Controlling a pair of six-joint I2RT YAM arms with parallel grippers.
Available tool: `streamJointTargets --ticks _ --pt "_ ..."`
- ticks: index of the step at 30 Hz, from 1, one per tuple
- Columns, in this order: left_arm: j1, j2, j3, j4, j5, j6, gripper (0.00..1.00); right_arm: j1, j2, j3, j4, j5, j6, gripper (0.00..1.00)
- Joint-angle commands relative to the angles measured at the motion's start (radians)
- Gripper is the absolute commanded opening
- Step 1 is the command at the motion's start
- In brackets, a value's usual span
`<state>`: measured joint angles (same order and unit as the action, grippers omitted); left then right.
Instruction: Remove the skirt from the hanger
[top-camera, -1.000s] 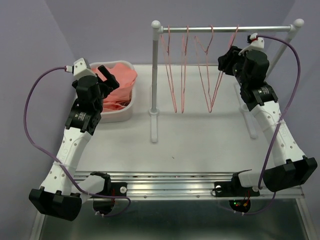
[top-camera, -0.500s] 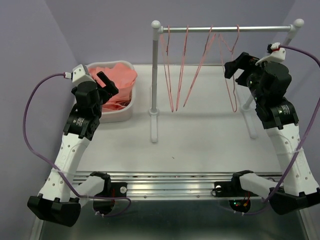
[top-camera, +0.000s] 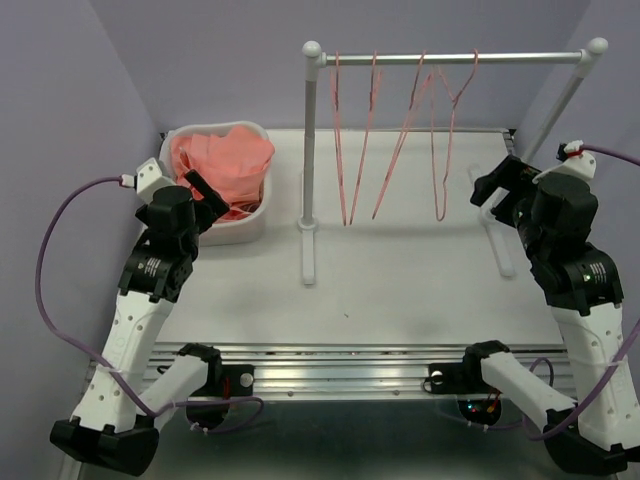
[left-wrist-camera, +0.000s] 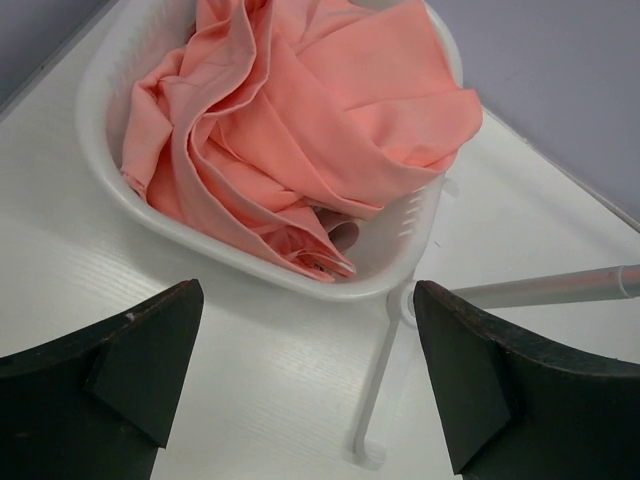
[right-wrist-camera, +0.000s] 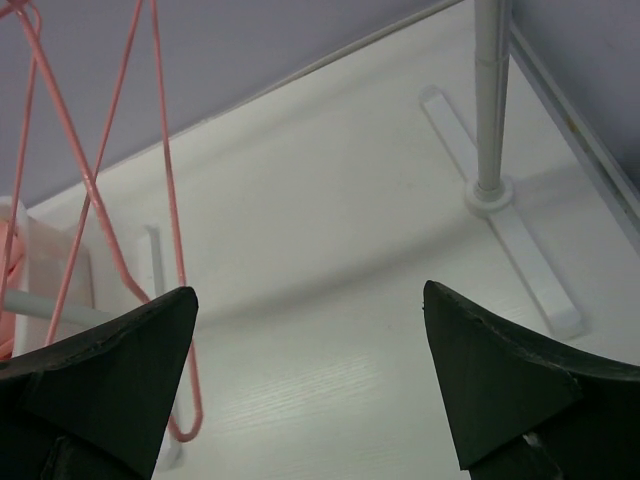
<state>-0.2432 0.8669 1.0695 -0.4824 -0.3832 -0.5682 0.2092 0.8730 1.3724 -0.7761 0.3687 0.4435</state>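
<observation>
While both arms hover over a white table (top-camera: 400, 280), the skirt (left-wrist-camera: 330, 110), a salmon-pink garment, lies bunched in a white basket (left-wrist-camera: 95, 110) at the table's far left corner. It is on no hanger: the pink wire hangers (top-camera: 350, 150) hang bare from a metal rail (top-camera: 520, 57) at the back, so the task is not yet done. The left gripper (top-camera: 207, 192) hangs just in front of the basket, its two dark fingers spread wide with nothing between them. The right gripper (top-camera: 492, 195) hangs near the rail's right post, well apart from the skirt, its fingers likewise spread and empty. The nearest hanger is beside it but not touched. Judging by its deep, loose folds, the skirt is thin, light cloth, soft and floppy, perhaps a little slick. It would sag and trail from any hold, so a pinch on a thick raised fold at the top of the heap seems the surest place to take it.
</observation>
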Motion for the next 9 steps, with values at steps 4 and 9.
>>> streamJointTargets --ticks 4,9 --pt "-0.007 -0.046 -0.010 -0.051 -0.052 -0.025 0.99 -0.005 -0.040 -0.042 -0.029 0.035 -0.003 1.00" --pt "-0.007 -0.051 -0.003 -0.073 -0.072 -0.033 0.99 -0.005 -0.051 -0.045 -0.025 0.049 -0.005 1.00"
